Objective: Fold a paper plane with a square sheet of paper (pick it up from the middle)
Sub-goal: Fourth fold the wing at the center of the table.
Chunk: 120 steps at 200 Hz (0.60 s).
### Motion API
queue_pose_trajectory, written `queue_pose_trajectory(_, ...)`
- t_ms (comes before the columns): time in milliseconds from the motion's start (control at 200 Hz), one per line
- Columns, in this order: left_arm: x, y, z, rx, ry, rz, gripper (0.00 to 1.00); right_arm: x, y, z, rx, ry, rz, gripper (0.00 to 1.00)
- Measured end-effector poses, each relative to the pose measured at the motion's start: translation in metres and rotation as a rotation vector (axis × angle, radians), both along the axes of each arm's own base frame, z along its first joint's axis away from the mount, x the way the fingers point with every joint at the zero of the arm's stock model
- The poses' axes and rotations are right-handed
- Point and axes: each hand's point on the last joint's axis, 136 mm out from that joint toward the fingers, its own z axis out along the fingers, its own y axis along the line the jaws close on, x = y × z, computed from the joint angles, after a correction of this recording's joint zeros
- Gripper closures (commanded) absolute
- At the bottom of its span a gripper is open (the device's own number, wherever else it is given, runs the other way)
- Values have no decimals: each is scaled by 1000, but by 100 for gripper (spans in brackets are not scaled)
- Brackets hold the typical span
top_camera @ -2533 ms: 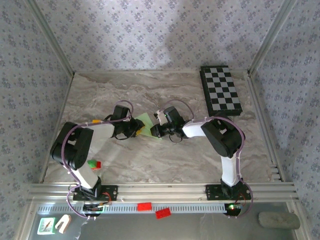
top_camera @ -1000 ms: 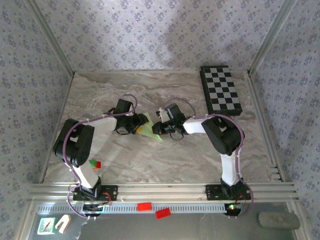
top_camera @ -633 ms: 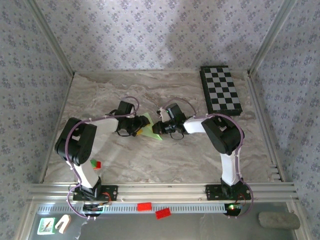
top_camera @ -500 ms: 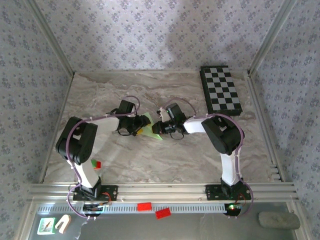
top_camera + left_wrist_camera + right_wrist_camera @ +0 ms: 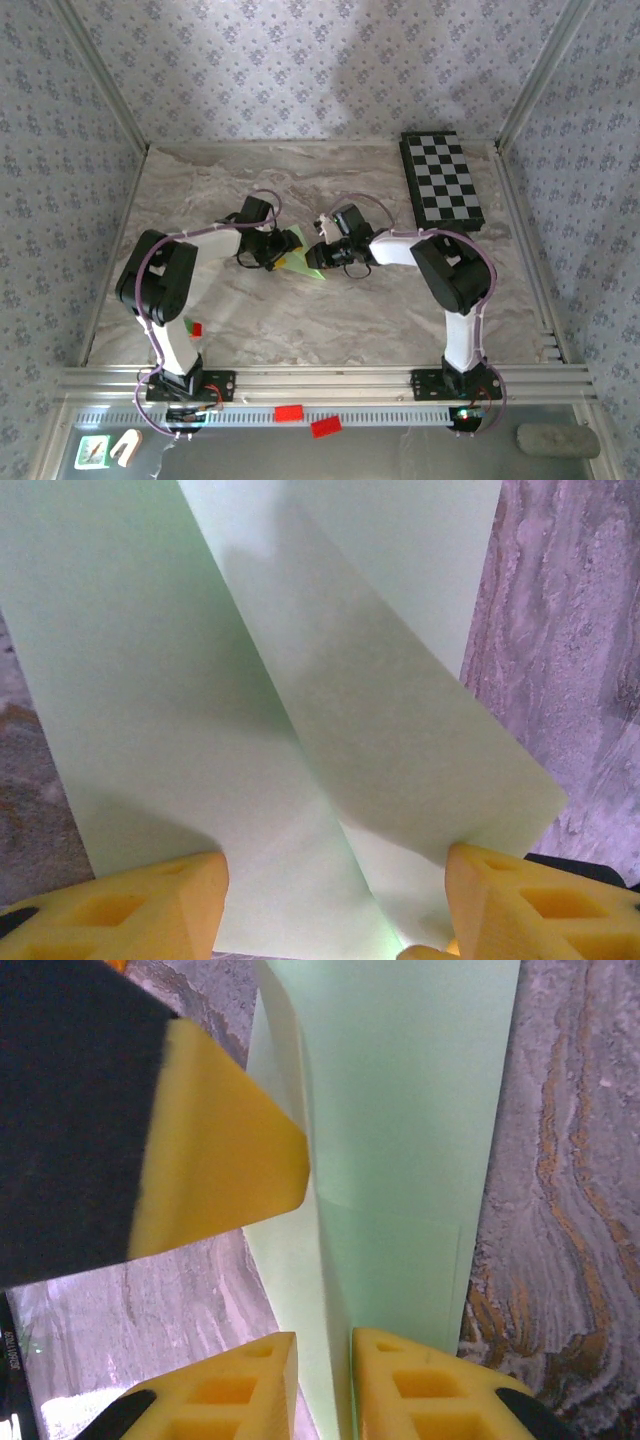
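Midway across the marble table (image 5: 330, 180), folded light-green paper (image 5: 305, 264) sits between my left tool (image 5: 335, 860), its fingers spread wide apart, and my right tool (image 5: 325, 1345), whose fingers stand nearly together around a raised fold; I cannot tell whether they pinch it.

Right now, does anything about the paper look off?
Yes: the paper isn't flat. One flap lifts, slanting across it, and a raised fold stands between the fingers of the right gripper. No tears visible.
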Motion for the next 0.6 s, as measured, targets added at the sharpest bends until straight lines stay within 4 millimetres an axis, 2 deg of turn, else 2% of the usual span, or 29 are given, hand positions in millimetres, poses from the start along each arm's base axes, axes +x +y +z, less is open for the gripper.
queue_pose_trajectory(600,0,-1,-1,5,6,-5,39,-2,-1,-3,-21,23,2,85)
